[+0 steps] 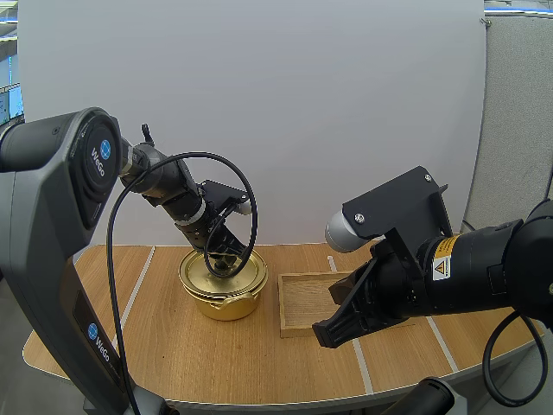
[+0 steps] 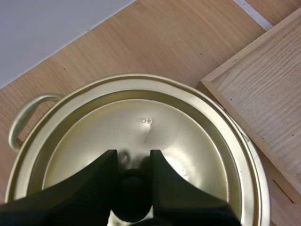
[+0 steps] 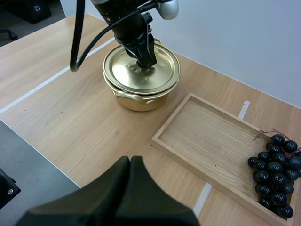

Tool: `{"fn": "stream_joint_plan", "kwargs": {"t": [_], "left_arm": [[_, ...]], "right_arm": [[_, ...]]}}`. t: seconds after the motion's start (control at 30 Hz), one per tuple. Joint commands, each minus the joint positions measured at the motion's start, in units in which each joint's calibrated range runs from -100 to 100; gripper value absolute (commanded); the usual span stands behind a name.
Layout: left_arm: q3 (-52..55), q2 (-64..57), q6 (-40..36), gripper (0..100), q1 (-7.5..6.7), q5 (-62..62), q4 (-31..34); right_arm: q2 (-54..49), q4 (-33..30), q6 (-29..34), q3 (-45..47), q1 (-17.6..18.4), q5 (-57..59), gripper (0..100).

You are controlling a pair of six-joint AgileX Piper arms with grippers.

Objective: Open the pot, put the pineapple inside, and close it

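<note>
The left gripper [image 2: 133, 157] pinches the round black knob [image 2: 133, 197] of the lid [image 2: 160, 132], a shallow dome of shiny gold metal resting on the squat golden pot [image 1: 226, 304]. The right gripper [image 3: 130, 164] hangs over the wood-grain table [image 3: 61, 117], its fingers pressed into one dark wedge. Glossy dark grapes [image 3: 275, 165] lie at one end of the rectangular wooden tray [image 3: 202, 132] beside the pot

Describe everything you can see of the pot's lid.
The lid is round, shiny gold-coloured metal, shallowly domed with a stepped rim and a small stamped mark near the middle. A black knob stands at its centre. It sits slightly askew on the pot. The left gripper reaches down onto it, jaws pinching the knob from both sides.
</note>
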Motion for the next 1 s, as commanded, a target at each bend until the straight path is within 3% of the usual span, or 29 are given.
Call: {"fn": "stream_joint_plan", "kwargs": {"t": [0.0, 0.53, 0.6, 0.67, 0.77, 0.8, 0.97], "left_arm": [[0.8, 0.4, 0.4, 0, -0.17, 7.4, -0.5], [0.8, 0.4, 2.4, 3, -0.17, 10.6, -2.4], [0.7, 0.4, 2.4, 13, -0.17, 10.8, -1.9], [0.7, 0.0, 2.4, 40, -0.17, 11.0, -1.6], [0.7, -0.8, 2.6, 92, -0.17, 11.3, -1.6], [0.7, -1.2, 2.6, 100, -0.17, 11.3, -1.6], [0.7, -3.5, 2.6, 100, -0.17, 11.9, -1.6]], "right_arm": [[-0.6, -0.4, 0.0, 0.1, -0.2, -0.3, 0], [-0.6, -0.4, 0.0, 0.1, -0.2, -0.3, 0], [-0.6, -0.4, 0.0, 0.1, -0.2, -0.3, 0], [-0.6, -0.4, 0.0, 0.1, -0.2, -0.3, 0], [-0.6, -0.4, 0.0, 0.1, -0.2, -0.3, 0], [-0.6, -0.4, 0.0, 0.1, -0.2, -0.3, 0], [-0.6, -0.4, 0.0, 0.1, -0.2, -0.3, 0]]}}
